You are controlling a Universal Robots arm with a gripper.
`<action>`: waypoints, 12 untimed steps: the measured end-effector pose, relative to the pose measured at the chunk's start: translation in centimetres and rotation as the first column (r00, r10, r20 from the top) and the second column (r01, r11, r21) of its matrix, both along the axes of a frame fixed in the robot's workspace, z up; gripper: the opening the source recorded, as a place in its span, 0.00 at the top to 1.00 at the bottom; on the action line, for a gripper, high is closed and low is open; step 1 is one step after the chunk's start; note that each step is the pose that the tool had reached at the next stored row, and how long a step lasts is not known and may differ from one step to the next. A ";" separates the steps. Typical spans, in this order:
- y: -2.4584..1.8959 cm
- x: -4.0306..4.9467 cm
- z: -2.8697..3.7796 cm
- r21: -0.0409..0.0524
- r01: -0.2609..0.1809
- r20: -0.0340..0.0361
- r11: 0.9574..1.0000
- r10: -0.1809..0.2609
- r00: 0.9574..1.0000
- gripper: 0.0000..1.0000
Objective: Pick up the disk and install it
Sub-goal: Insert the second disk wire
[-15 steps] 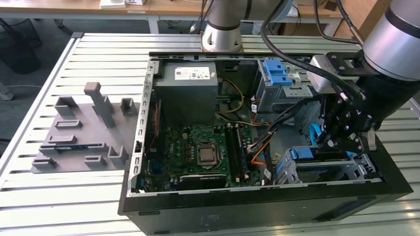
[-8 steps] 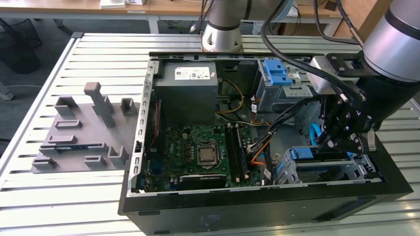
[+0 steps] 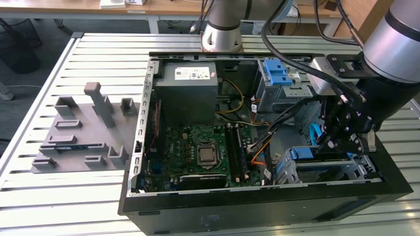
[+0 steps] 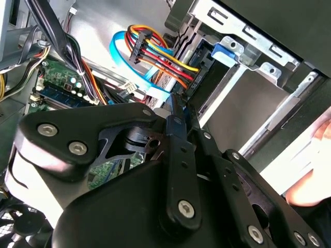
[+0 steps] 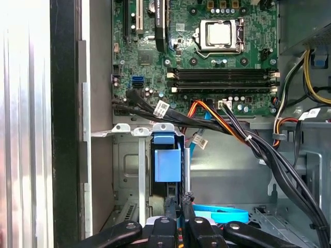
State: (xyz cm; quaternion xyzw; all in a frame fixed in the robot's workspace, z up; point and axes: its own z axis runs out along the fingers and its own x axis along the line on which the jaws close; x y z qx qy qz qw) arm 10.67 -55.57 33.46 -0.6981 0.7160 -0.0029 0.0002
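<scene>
You see the open computer case (image 3: 141,147) lying on the slatted table (image 3: 59,206), its green motherboard (image 5: 207,51) ahead of the gripper (image 5: 179,206). The disk (image 5: 168,163) stands edge-on in the drive bay just beyond the fingertips, showing its blue plastic carrier. The black fingers (image 5: 187,202) are pressed nearly together.

Gripper (image 5: 180,206) lowered, jaws together.
</scene>
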 end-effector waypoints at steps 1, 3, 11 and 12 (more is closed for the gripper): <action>0.00 0.01 -0.02 0.000 0.000 0.000 1.000 0.000 1.000 0.84; 0.00 0.03 -0.06 0.000 0.001 0.000 1.000 -0.001 1.000 0.84; -0.02 0.04 -0.32 0.001 0.002 0.000 1.000 -0.002 1.000 0.84; -0.02 0.04 -0.36 0.001 0.002 0.000 1.000 -0.002 1.000 0.84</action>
